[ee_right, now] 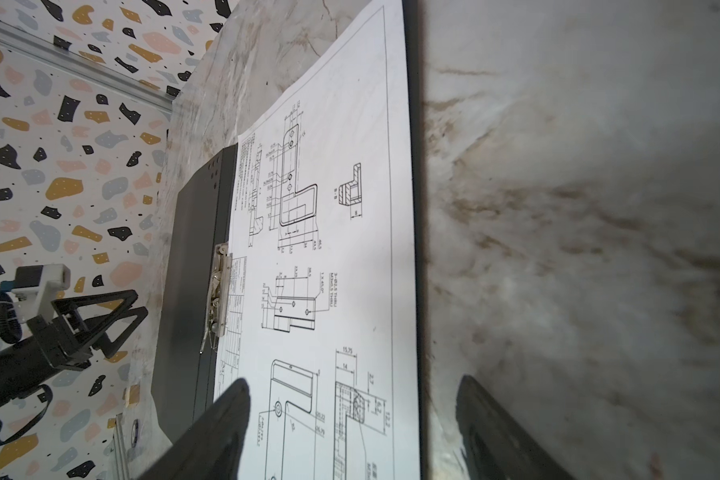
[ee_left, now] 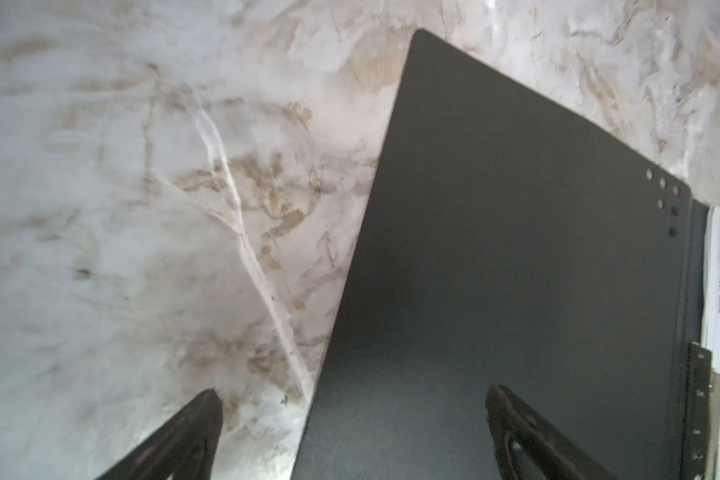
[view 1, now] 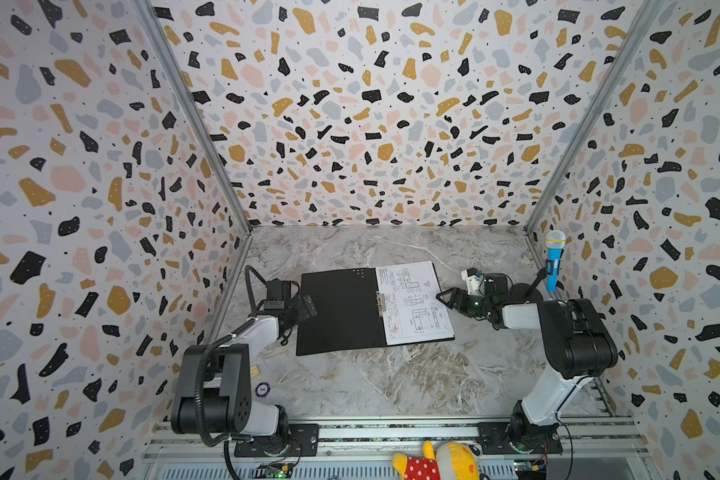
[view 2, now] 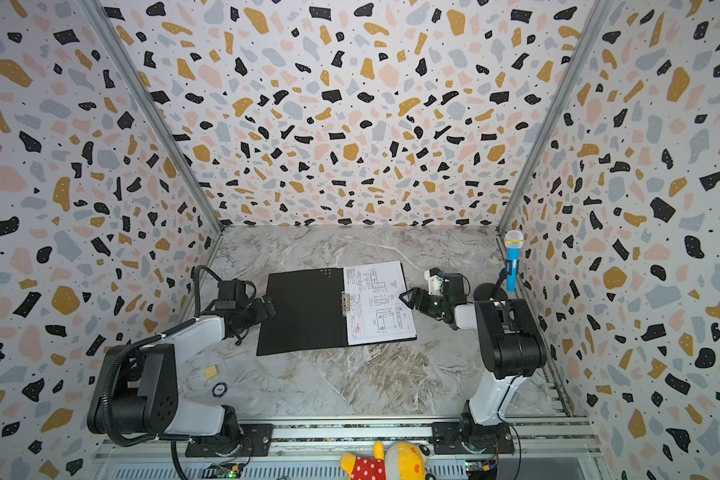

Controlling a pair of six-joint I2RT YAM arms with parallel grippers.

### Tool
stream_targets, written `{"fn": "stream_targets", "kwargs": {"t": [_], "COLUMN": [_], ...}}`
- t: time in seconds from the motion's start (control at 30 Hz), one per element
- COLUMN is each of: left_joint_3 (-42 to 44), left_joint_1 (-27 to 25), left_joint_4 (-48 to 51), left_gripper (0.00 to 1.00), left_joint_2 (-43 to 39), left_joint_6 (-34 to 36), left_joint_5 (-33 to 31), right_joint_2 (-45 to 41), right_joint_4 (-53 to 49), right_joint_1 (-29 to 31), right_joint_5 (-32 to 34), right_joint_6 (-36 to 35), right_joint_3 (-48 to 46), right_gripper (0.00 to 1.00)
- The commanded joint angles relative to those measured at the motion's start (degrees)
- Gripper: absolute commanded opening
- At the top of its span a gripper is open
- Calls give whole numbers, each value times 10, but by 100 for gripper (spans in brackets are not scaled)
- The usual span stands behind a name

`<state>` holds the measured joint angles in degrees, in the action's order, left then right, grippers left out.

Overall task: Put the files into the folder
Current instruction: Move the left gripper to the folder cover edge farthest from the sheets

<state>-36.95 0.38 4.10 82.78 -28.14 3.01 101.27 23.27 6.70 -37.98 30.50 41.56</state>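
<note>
Closely, speckled walls (view 1: 371,124) hem the marble table (view 1: 391,382) and folder (view 1: 337,311)

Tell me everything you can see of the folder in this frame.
The folder lies open and flat on the marble table, black matte inside up, small dots near its far edge. A metal clip sits at the spine. The drawing sheet covers its right half; the left is bare. The open left gripper and right gripper flank its side edges.

folder (view 1: 337,311) 1 | drawing sheet (view 1: 414,299) 1 | microphone (view 1: 554,259) 1 | plush toy (view 1: 437,463) 1
</note>
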Motion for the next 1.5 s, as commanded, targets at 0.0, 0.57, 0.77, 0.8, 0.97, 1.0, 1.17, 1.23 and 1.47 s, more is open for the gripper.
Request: {"fn": "stream_targets", "kwargs": {"t": [0.0,0.57,0.77,0.8,0.97,1.0,1.17,1.23,1.47], "left_joint_3": [20,55,60,61,52,50,46,45,45], "left_joint_1": [4,-8,-11,-11,-11,-10,-11,-11,-13], "left_joint_4": [-18,-55,-86,-91,-101,-105,-138,-155,-197], "left_gripper": [100,99,100,100,100,99,99,100,100], "left_joint_2": [11,16,6,2,-30,-37,-60,-64,-95], "left_joint_6": [9,-5,-33,-40,-69,-77,-117,-132,-172], "left_joint_5": [33,167,220,228,260,268,303,315,333], "right_joint_2": [7,18,16,16,14,14,16,15,19], "right_joint_4": [-22,-15,-11,-11,-12,-11,-10,-10,-6], "right_joint_1": [1,40,42,42,42,42,44,45,46], "right_joint_5": [-1,8,10,11,14,15,13,13,13], "right_joint_6": [-5,26,32,32,32,32,32,32,33], "right_joint_3": [-14,-32,-41,-42,-48,-48,-50,-51,-55], "right_gripper": [79,77,76,76,76,76,76,76,76]}}
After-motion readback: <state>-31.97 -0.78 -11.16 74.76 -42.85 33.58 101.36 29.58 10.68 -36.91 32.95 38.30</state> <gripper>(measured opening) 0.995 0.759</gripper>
